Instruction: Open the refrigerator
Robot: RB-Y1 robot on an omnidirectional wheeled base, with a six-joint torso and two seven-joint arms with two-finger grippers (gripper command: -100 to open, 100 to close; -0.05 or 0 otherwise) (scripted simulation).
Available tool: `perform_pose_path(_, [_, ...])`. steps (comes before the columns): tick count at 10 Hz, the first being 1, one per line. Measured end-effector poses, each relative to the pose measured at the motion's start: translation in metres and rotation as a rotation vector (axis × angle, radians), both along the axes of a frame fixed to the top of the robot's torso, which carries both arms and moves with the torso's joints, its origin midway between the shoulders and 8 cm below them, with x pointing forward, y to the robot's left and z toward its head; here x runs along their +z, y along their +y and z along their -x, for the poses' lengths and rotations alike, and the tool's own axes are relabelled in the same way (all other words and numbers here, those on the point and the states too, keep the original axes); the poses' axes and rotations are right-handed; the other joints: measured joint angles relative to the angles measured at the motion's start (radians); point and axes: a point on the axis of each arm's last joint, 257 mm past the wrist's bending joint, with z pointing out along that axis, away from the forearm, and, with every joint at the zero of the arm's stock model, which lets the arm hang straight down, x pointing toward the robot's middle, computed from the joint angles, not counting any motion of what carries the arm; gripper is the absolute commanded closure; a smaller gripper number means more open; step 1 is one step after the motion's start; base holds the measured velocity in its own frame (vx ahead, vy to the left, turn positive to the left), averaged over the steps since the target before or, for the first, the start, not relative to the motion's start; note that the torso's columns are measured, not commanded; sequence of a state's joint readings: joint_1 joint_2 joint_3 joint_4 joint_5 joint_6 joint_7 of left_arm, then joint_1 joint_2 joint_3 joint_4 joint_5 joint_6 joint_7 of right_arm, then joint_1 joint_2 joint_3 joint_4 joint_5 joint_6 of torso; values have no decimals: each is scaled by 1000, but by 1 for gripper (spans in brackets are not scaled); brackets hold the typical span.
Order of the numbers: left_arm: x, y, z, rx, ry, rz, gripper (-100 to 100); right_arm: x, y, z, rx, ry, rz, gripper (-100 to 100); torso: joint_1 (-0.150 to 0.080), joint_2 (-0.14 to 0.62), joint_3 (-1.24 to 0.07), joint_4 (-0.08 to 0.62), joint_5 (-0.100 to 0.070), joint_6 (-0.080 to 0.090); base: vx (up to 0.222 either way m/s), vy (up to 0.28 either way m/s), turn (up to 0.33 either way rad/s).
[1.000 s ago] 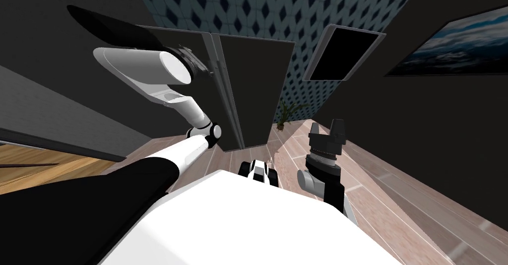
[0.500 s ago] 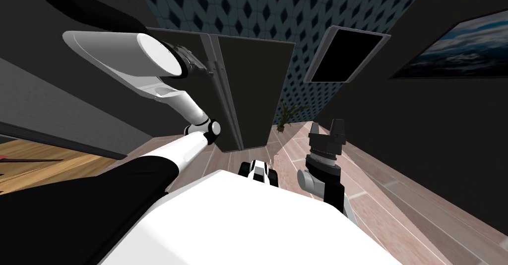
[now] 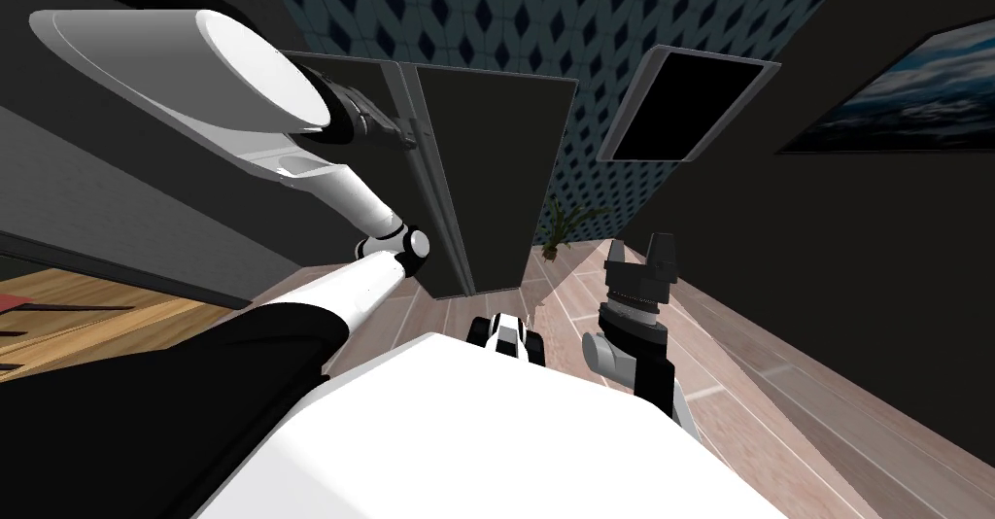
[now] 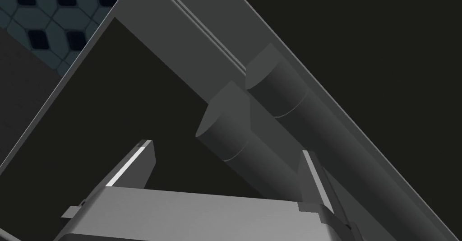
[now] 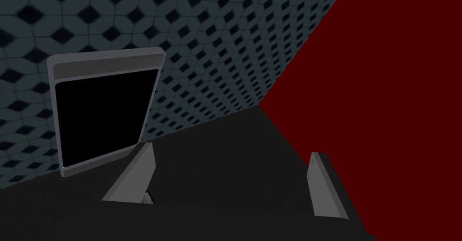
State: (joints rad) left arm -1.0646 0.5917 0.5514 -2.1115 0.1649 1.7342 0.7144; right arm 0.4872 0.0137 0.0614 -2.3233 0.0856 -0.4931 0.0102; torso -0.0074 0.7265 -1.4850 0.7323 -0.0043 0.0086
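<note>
Straddling a handle of the dark refrigerator [image 3: 496, 173], which stands straight ahead.
Left hand [image 4: 225, 149] is open, its fingers either side of the nearer bar handle [image 4: 234, 125]. The bar looks rigid and smooth and the door probably heavy, so take the bar squarely. Right hand [image 3: 661, 251] hangs open, low.

No lettering, numbers, brands or signs legible anywhere. Plain and unmarked alike: the dark refrigerator doors [image 3: 491, 173], the grey handles [image 4: 239, 125] on them, the grey-rimmed black panel [image 3: 680, 105] on the patterned wall, and the framed picture [image 3: 899, 90] of clouds.
</note>
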Motion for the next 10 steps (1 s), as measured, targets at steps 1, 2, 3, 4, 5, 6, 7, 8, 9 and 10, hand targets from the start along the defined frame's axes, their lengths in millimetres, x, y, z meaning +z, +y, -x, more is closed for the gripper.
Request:
perform_pose_path(1, [0, 0, 2, -6, 12, 13, -100, 0, 0, 0, 0, 0, 0, 0, -1, 0, 0, 0, 0, 0, 43, -52, 28])
perform_pose_path(2, [0, -1, 4, -13, 26, 28, -100, 0, 0, 0, 0, 0, 0, 0, 0, 0, 0, 0, 0, -1, 59, -59, 31])
perform_pose_path(3, [-1, 0, 6, -19, 41, 43, -100, 0, 0, 0, 0, 0, 0, 0, 0, 0, 0, 0, 1, -2, 55, -54, 24])
perform_pose_path(4, [-3, -1, 8, -24, 55, 56, -100, 0, 0, 0, 0, 0, 0, 0, 1, 0, 0, 0, 1, -1, 34, -44, 13])
perform_pose_path(5, [-4, -1, 9, -27, 68, 66, -100, 0, 0, 0, 0, 0, 0, 0, 2, 1, 1, 0, 2, -2, 23, -23, 5])
perform_pose_path(6, [-4, -1, 12, -28, 74, 74, -100, 0, 0, 0, 0, 0, 0, 0, 2, 1, 2, -1, 2, -1, 1, -1, 31])
perform_pose_path(7, [-4, 0, 13, -25, 73, 76, -100, 0, 0, 0, 0, 0, 0, 0, 3, 2, 2, 0, 2, -2, -11, 2, 29])
perform_pose_path(8, [-3, 1, 14, -23, 71, 76, 100, 0, 0, 0, 0, 0, 0, 0, 5, 4, 3, 1, 3, -4, 65, 37, 0])
perform_pose_path(9, [-6, 2, 12, -21, 82, 81, 100, 0, 0, 0, 0, 0, 0, 0, 9, -1, -2, 2, 2, -4, 25, 16, 15])
perform_pose_path(10, [-8, 2, 11, -22, 87, 83, 100, 0, 0, 0, 0, 0, 0, 0, 10, -2, -3, 1, 3, -5, 36, -161, 328])
